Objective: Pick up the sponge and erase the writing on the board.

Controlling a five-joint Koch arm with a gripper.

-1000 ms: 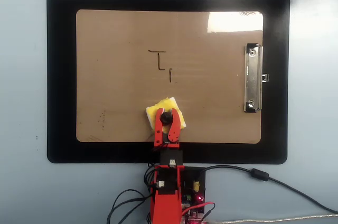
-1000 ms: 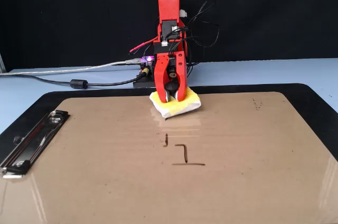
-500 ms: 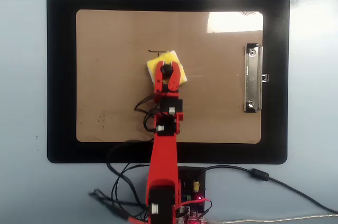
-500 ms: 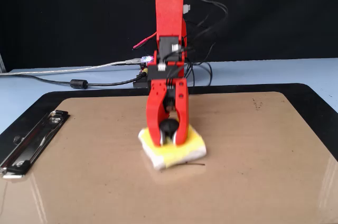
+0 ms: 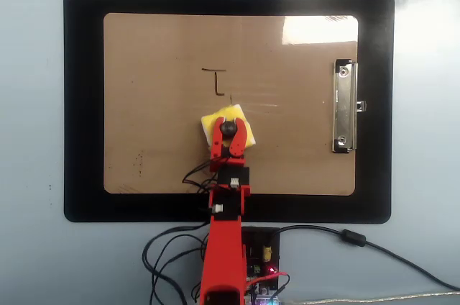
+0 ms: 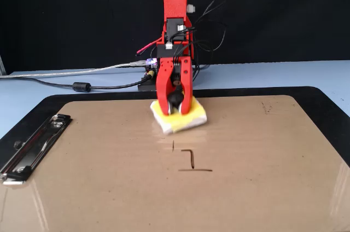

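Sponge is seen pressed flat on the board, near the board's middle in the overhead view and just on the arm's side of the writing. In the fixed view the sponge lies beyond the writing, with a bare strip of board between them. The end effector is clamped on the sponge's black knob, one red jaw at each side of it; the same grip is shown in the fixed view, where the jaws point down onto the yellow top.

The writing is made of thin dark lines: a short bar with a stem hanging from it, and a small dash close to the sponge's edge. Faint smudges are visible at the lower left of the board in the overhead view.

The board is laid on a black mat, whose border shows all round it. The silver clip is fixed at the board's right edge in the overhead view and at the near left in the fixed view. A bright glare patch is seen at the board's upper right in the overhead view.

The mat rests on a pale blue surface. The red arm reaches in from the bottom edge of the overhead view, with its cables looping out to the left.
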